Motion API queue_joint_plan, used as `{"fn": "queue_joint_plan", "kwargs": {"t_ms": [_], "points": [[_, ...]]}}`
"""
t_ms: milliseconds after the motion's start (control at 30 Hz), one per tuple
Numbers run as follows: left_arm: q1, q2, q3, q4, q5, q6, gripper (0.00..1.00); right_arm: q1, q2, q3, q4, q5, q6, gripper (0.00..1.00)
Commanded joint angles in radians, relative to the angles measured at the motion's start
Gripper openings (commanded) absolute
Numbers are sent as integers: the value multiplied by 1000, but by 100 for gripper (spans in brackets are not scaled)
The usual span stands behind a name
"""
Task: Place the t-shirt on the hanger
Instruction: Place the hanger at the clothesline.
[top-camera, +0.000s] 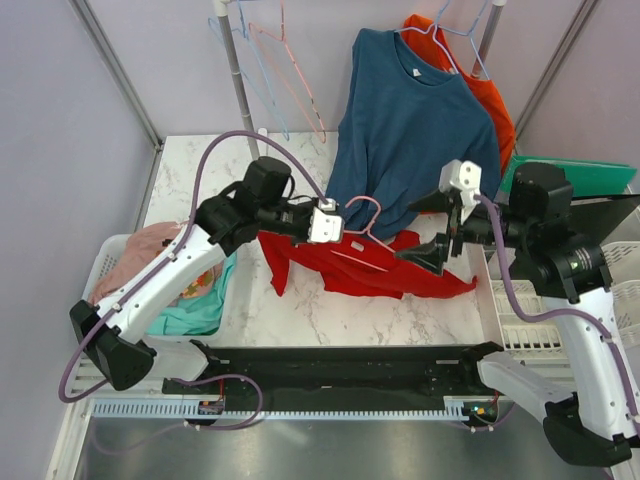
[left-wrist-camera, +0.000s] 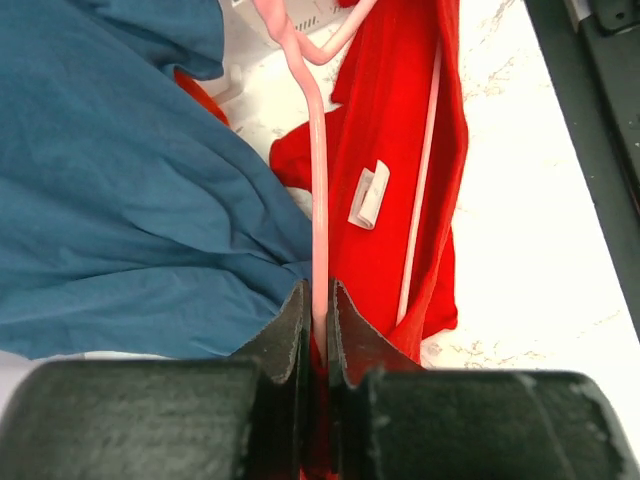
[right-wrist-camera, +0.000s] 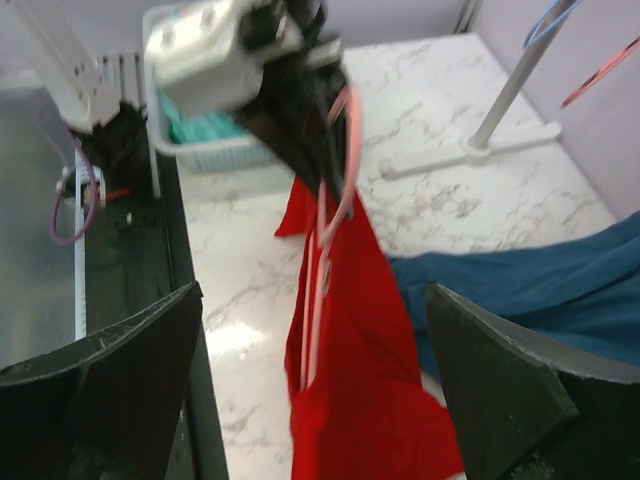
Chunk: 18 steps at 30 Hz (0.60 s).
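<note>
Clenched left fingers (left-wrist-camera: 285, 335): gripping the wire of the hanger (left-wrist-camera: 317, 180), pink, just below its twisted neck.
Hanger, overhead view (top-camera: 362, 215): held above mid-surface, hook curling toward the hem of the dark blue shirt (top-camera: 410, 130).
T-shirt (top-camera: 350, 265): bright red, bunched beneath and around the hanger's lower wires, trailing rightward across the surface; white label (left-wrist-camera: 368, 195) showing inside the collar. The wires passed inside the cloth.
Right fingers (right-wrist-camera: 120, 370): spread wide, gripping nothing, poised over the t-shirt's far end.
Surface (top-camera: 260, 310): white marbled top, with a black strip along its near edge.
Left basket (top-camera: 108, 262): white, off the left edge, holding pink and teal cloth.
Rack pole (top-camera: 236, 70): white, upright at the back left, with spare wire hangers (top-camera: 285, 75), pale blue and pink, beside it.
Orange-red shirt (top-camera: 497, 105): hung behind the dark blue shirt, back right.
Right basket (top-camera: 622, 300): white, slatted, at the right edge.
Walls (top-camera: 60, 100): pale lilac panels on three sides.
</note>
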Motion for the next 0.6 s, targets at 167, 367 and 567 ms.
{"fn": "queue_joint_plan", "kwargs": {"t_ms": [167,367,567], "points": [[58,11,67,-8,325,85,2,4,-54,-119,-360,-89,-246,77],[55,17,72,-6,337,111,2,4,-46,-180,-363,35,-240,79],[56,31,92,-6,319,108,2,4,-32,-218,-477,13,-341,91]]}}
